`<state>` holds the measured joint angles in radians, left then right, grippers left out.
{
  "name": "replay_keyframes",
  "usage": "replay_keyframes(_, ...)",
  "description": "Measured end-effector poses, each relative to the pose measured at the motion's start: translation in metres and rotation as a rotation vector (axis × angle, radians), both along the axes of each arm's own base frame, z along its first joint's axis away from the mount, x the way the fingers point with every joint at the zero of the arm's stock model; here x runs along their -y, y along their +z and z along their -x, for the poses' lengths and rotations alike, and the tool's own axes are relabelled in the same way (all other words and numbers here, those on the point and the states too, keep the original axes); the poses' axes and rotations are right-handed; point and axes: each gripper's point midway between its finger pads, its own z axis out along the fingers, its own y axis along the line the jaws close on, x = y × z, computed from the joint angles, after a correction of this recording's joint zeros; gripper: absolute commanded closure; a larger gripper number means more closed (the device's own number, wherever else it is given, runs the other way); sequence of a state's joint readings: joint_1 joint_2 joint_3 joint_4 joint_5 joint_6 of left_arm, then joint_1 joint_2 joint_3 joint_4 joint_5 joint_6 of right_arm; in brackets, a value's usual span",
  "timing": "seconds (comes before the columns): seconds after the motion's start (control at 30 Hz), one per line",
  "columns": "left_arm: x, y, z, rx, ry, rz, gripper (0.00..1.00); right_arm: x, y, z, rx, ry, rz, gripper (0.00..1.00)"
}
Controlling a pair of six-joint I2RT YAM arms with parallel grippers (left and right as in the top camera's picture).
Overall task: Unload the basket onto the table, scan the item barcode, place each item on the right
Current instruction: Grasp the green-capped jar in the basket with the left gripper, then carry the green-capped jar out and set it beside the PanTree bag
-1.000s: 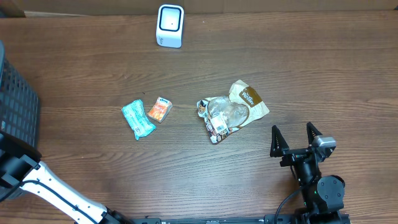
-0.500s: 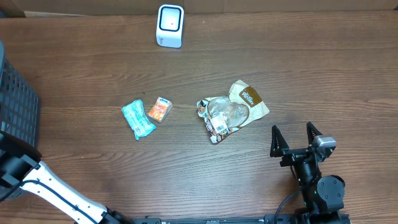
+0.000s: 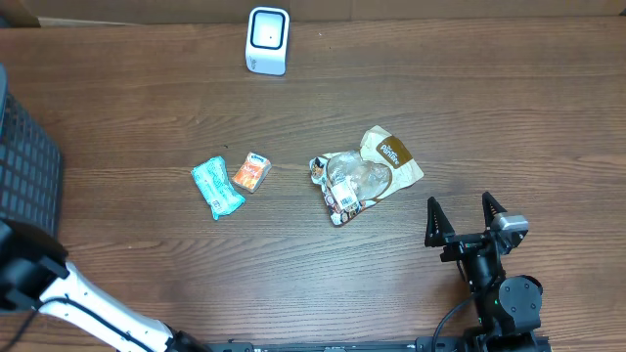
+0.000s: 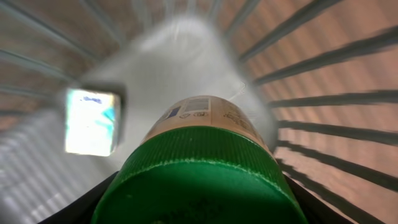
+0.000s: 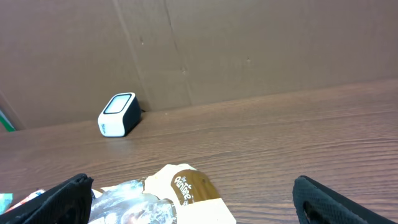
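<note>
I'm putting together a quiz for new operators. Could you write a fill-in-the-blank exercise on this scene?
1. The bottle in the left wrist view has a ___ cap.
2. The right hand is ___, with nothing between its fingers.
3. The packet lying between the teal packet and the brown bag is ___.

Missing words: green; open; orange.

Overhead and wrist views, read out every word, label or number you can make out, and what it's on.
Nothing reads clearly.
Bag: round logo lettering too blurred; stickers too small.
Bottle: label print blurred.
Box: print blurred.
Teal packet, orange packet: print too small.
Scanner: no text visible.
</note>
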<state>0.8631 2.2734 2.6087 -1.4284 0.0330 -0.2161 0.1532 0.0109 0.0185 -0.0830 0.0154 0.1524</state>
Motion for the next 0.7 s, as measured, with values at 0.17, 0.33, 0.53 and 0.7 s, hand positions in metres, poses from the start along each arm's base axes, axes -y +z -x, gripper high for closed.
replay_keyframes(0.17, 0.042, 0.115, 0.017, 0.199, -0.018, -0.142, 0.45, 0.000, 0.000, 0.000, 0.000, 0.000, 0.000, 0.00)
replay_keyframes(0.33, 0.116, 0.183, 0.032, 0.323, -0.110, -0.187, 0.44, 0.000, 0.000, 0.000, 0.000, 0.000, 0.000, 0.00)
replay_keyframes(0.53, 0.233, 0.191, 0.003, 0.333, -0.404, -0.105, 0.43, 0.000, 0.000, 0.000, 0.000, 0.000, 0.000, 0.00)
replay_keyframes(0.7, 0.317, 0.167, -0.017, 0.251, -0.650, -0.007, 0.42, 0.000, 0.000, 0.000, 0.000, 0.000, 0.000, 0.00)
